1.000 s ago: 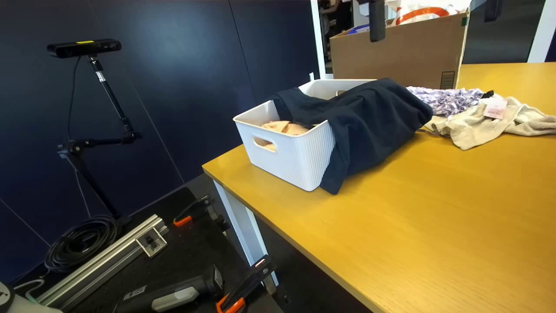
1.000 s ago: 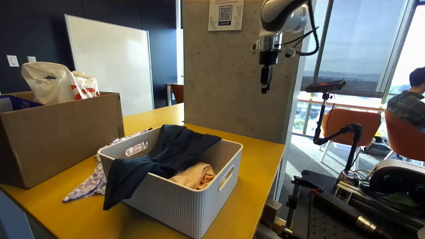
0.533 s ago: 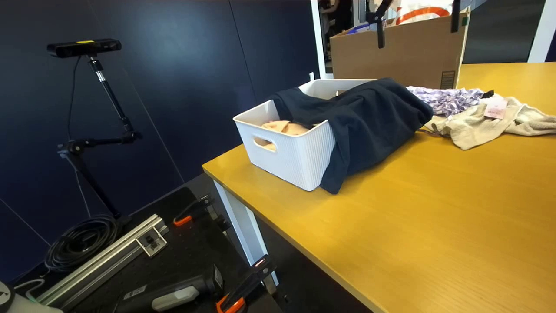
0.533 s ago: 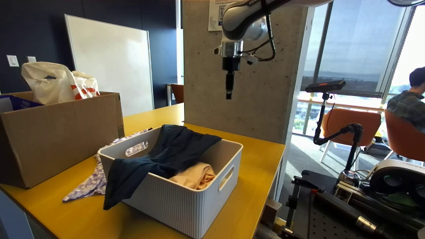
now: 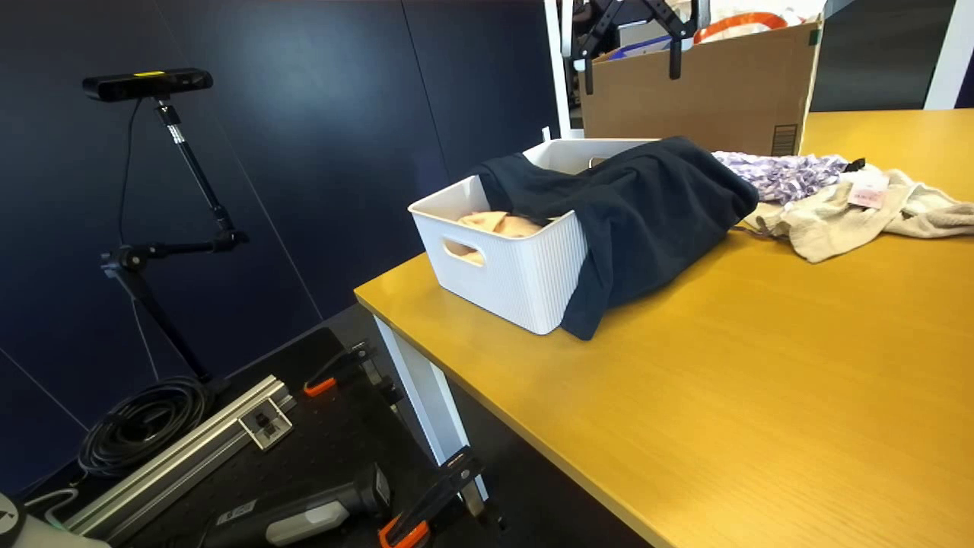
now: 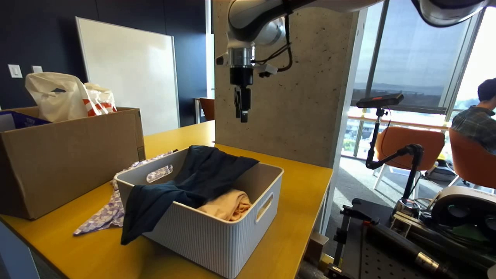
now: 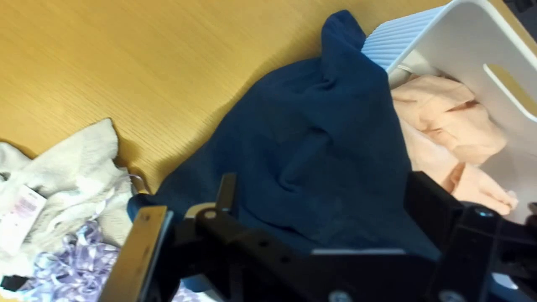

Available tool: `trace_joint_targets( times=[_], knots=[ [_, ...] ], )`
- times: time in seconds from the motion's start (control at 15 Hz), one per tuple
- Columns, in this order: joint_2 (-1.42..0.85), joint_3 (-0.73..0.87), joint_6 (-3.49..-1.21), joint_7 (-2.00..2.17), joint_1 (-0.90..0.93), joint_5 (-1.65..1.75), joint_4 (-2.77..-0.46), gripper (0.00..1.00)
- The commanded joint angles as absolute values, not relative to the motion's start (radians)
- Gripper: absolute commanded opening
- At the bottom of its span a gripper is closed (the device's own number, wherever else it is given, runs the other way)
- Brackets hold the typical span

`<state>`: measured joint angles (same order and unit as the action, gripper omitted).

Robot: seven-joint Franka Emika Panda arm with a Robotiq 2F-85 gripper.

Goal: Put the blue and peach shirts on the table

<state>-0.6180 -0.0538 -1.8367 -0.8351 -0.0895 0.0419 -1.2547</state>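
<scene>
Claw (image 5: pixel 631 79): you had it aloft, fingers apart
Blue shirt (image 5: pixel 658 221): lay draped across the white bin (image 5: pixel 506 285)
Peach shirt (image 6: pixel 228 206): lay inside that bin
Surface (image 5: pixel 723 380): carried a cardboard box (image 6: pixel 77 162) too
Pillar (image 6: pixel 279 116): rose beside the surface
Whiteboard (image 6: pixel 130 73): showed past the box

In an exterior view, the top edge crops the fingers (image 5: pixel 675 61) above their tips; the beige garment (image 5: pixel 845 221) runs off at right. In an exterior view, the basket wall (image 6: pixel 201 240) and the blue shirt (image 6: pixel 211 170) hide part of the peach shirt (image 6: pixel 226 205); the right edge cuts the seated person (image 6: pixel 474 120). In the wrist view, the fingers mask the blue shirt's lower part; the tag (image 7: pixel 22 220) is too blurred to read.
</scene>
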Motion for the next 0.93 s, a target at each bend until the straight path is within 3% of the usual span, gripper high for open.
trace_joint_targets(
  times=[0.0,0.87],
  knots=[
    [-0.622,-0.069,-1.757,-0.928,-0.090,0.063,-1.232,1.00],
    [-0.709,-0.125,-1.769,-1.102,0.015,0.112,-1.229,1.00]
  ],
)
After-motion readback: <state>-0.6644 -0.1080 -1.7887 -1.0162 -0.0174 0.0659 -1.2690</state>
